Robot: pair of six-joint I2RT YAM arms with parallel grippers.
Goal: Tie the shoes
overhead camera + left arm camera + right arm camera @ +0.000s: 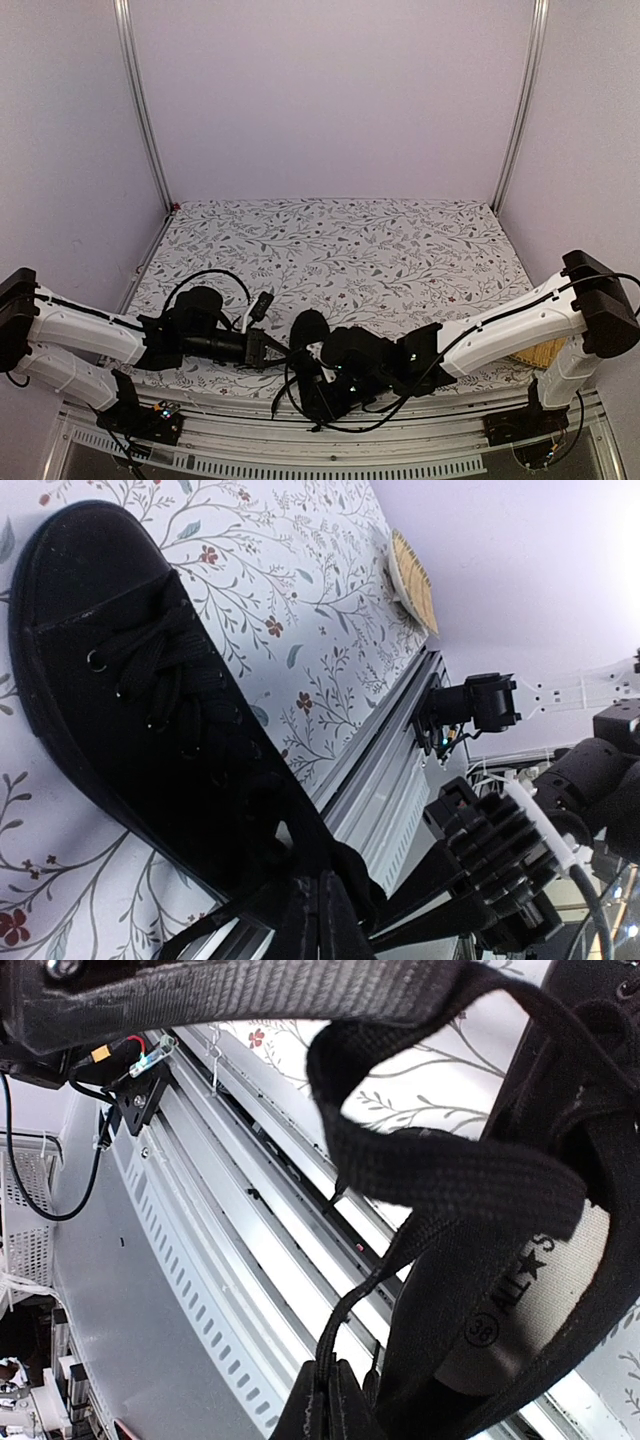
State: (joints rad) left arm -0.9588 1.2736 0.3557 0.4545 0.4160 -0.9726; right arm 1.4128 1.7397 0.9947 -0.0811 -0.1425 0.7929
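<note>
The black shoe (308,328) lies at the table's front edge between both arms. The left wrist view shows its toe and laced top (120,680). My left gripper (320,885) is at the shoe's heel end, its fingers pressed together on a black lace (205,928) that runs off to the lower left. My right gripper (330,1385) hangs over the front rail, shut on a thin lace (365,1300) leading up to the shoe. A wide lace loop (450,1175) curls over the shoe's opening, where the pale insole label (530,1300) shows. In the top view both grippers (283,355) (318,388) crowd the shoe.
A floral cloth (340,250) covers the table. A woven round mat (540,352) lies at the right front corner. The metal front rail (200,1260) runs just below the shoe. The right arm's ribbed black body (500,850) is close beside the left gripper.
</note>
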